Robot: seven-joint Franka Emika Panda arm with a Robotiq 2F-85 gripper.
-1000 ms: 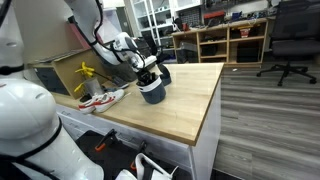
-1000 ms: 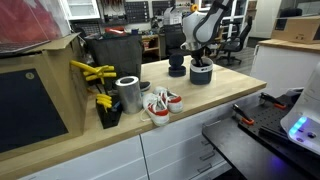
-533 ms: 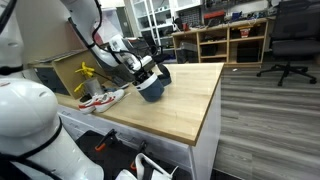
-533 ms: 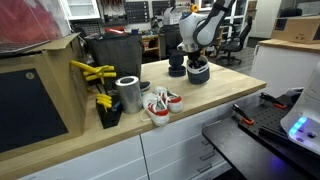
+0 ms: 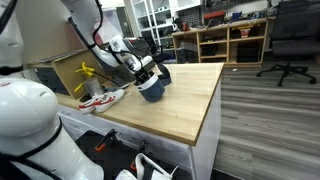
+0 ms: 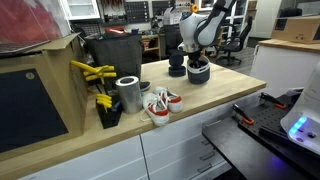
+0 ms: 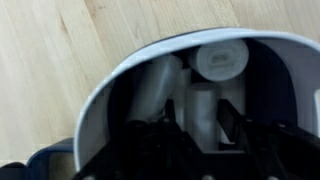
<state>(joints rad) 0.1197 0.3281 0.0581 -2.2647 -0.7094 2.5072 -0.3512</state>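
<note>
Now at the bowl: end effector inside it, grip unclear

Well, the arm [image 5: 105, 45] reaches in over the wooden counter [image 5: 190, 115], and its end effector [image 5: 147, 76] is right down on a dark bowl [image 5: 153, 91] with a white inside. That bowl is near the middle of the counter top, well back from the front edge. In an exterior view it is tilted, its mouth tipped up toward the arm. Whether its base rests flat on the wood, I can't tell from here.

Over to the wrist view, and we're looking straight into the bowl. The white wall curves round the picture, and the dark fingers [image 7: 150, 140] sit low in the shot, reaching in past the rim. A pale round shape [image 7: 222, 58] shows on the far side of the inside, too blurred to name. The jaws stand about half open, but whether they actually pinch the bowl's wall cannot be told: the fingertips are lost in shadow.

Round about, a second dark cup [image 6: 176, 66] stands just behind the bowl, close but apart. Further along the counter lies a pair of white and red shoes [image 6: 160, 104], and just beside them is a shiny metal can [image 6: 128, 94]. Next to the can is a small black holder [image 6: 108, 112], with yellow-handled tools [image 6: 92, 72] behind it. An office chair [image 5: 285, 45] stands well off on the floor.
</note>
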